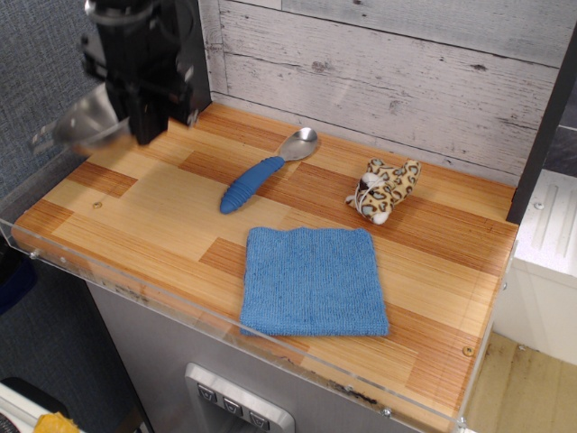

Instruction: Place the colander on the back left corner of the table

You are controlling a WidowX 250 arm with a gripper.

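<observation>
My gripper [144,126] is high over the left side of the table [162,216], near the back. It is shut on the rim of the colander [86,122], a shiny steel bowl held in the air and tilted, sticking out to the left of the fingers. One thin wire handle [43,137] shows at its left end. The black arm hides the bowl's right side and the table's back left corner.
A blue-handled metal spoon [257,177] lies in the middle back. A leopard-spotted soft toy [384,189] lies at the back right. A blue cloth square [312,280] lies at the front centre. A clear acrylic rim [135,287] lines the front edge. A dark post [191,54] stands at the back left.
</observation>
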